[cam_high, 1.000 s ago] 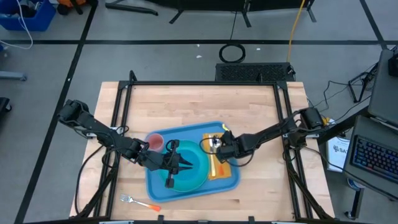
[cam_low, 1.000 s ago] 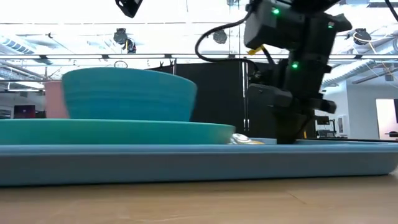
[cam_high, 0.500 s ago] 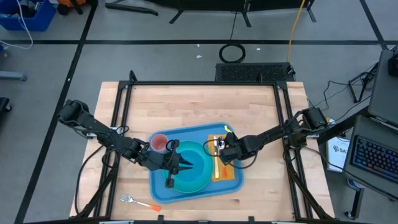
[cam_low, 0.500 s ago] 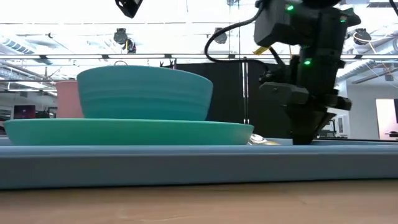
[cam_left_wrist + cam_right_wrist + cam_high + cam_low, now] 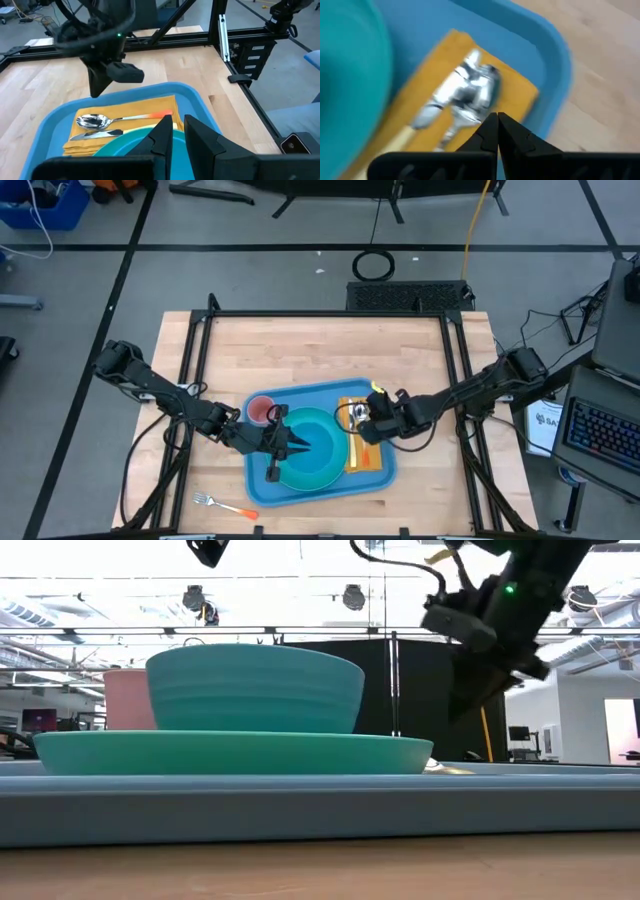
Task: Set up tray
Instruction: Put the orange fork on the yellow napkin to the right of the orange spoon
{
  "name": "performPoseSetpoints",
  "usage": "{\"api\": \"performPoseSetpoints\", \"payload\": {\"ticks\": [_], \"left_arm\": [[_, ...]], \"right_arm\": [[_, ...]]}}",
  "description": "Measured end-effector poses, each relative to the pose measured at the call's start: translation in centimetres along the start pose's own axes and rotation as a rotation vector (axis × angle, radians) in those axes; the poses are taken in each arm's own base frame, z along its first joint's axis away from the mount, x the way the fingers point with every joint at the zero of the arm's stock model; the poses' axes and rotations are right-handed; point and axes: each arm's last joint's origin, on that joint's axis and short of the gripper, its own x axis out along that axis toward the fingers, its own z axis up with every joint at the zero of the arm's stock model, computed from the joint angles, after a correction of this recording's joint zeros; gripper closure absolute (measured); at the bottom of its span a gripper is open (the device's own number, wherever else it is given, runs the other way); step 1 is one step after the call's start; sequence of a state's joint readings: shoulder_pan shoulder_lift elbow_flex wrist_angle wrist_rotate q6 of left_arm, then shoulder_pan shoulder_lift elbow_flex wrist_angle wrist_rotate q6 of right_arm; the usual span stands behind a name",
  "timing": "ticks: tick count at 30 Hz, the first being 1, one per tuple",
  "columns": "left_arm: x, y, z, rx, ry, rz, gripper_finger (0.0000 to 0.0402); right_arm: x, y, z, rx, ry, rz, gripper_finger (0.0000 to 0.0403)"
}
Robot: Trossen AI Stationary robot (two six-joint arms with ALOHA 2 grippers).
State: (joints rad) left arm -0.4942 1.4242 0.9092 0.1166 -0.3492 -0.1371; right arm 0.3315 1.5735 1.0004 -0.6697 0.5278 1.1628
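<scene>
Tray [image 5: 318, 480] sits on the near half of my wooden table [image 5: 320, 350], flat, long side across. On it I see a cyan plate [image 5: 312, 463] with a matching bowl [image 5: 254, 688] standing on it, a pink cup [image 5: 260, 410] at the far-left corner, and a yellow napkin [image 5: 366, 455] along the right side carrying a spoon [image 5: 107, 120] and a knife [image 5: 96, 134].

My left gripper [image 5: 272, 452] is high above the bowl; its 2 fingers [image 5: 165, 137] stand a narrow gap apart, and they pinch neither the bowl's rim nor anything else.

My right gripper [image 5: 362, 418] hangs above the far end of the napkin, lifted clear of the tray in the low view, fingers [image 5: 490, 131] pressed together and holding nothing, tips pointing at the spoon's bowl.

An orange-handled fork [image 5: 225, 504] lies on the bare table, near the tray's near-left corner but apart from it.
</scene>
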Motion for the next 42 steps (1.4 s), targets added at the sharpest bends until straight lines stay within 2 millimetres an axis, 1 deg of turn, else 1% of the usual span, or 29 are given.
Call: {"api": "performPoseSetpoints", "payload": {"ticks": [4, 7, 10, 13, 17, 20, 23, 26, 29, 32, 36, 38, 42], "left_arm": [[0.0, 0.0, -0.1, 0.003, 0.008, -0.004, 0.0348], [-0.1, -0.2, -0.1, -0.007, 0.011, -0.011, 0.0348], [-0.4, -0.9, -0.2, 0.005, 0.007, -0.028, 0.0348], [-1.6, -1.5, 0.4, 0.008, -0.035, 0.017, 0.0348], [-3.8, -2.8, 1.2, 0.051, -0.095, 0.07, 0.0348], [-5.4, -3.9, 1.6, 0.083, -0.136, 0.06, 0.0348], [-6.6, -4.9, 1.7, 0.1, -0.16, 0.04, 0.0348], [-7.9, -5.8, 1.7, 0.1, -0.174, 0.021, 0.0348], [-9.0, -6.5, 1.7, 0.1, -0.192, -0.003, 0.0348], [-10.2, -7.1, 1.7, 0.1, -0.207, -0.018, 0.0348], [-11.7, -7.8, 1.8, 0.095, -0.229, -0.061, 0.0348], [-12.3, -8.2, 1.7, 0.105, -0.234, -0.088, 0.0348], [-13.3, -9.1, 1.4, 0.122, -0.236, -0.129, 0.0348]], "right_arm": [[-0.2, 1.3, 0.5, -0.072, -0.054, 0.121, 0.0403], [-0.7, 2.6, 1.1, -0.142, -0.133, 0.243, 0.0403], [-1.4, 3.9, 1.6, -0.229, -0.236, 0.352, 0.0403], [-2.1, 5.1, 2.3, -0.292, -0.312, 0.482, 0.0403], [-2.6, 6.4, 2.8, -0.353, -0.376, 0.648, 0.0403], [-2.4, 7.4, 2.9, -0.419, -0.408, 0.76, 0.0403], [-1.5, 8.3, 2.5, -0.442, -0.407, 0.839, 0.0403], [-0.4, 9.0, 2.2, -0.446, -0.397, 0.875, 0.0403], [0.2, 10.2, 2.7, -0.458, -0.39, 0.895, 0.0403], [-0.1, 12.5, 3.8, -0.517, -0.399, 0.925, 0.0403], [-0.4, 15.7, 5.0, -0.638, -0.361, 0.865, 0.0403], [-0.3, 17.2, 5.1, -0.702, -0.346, 0.841, 0.0403], [0.1, 19.7, 5.4, -0.76, -0.301, 0.911, 0.0403]]}}
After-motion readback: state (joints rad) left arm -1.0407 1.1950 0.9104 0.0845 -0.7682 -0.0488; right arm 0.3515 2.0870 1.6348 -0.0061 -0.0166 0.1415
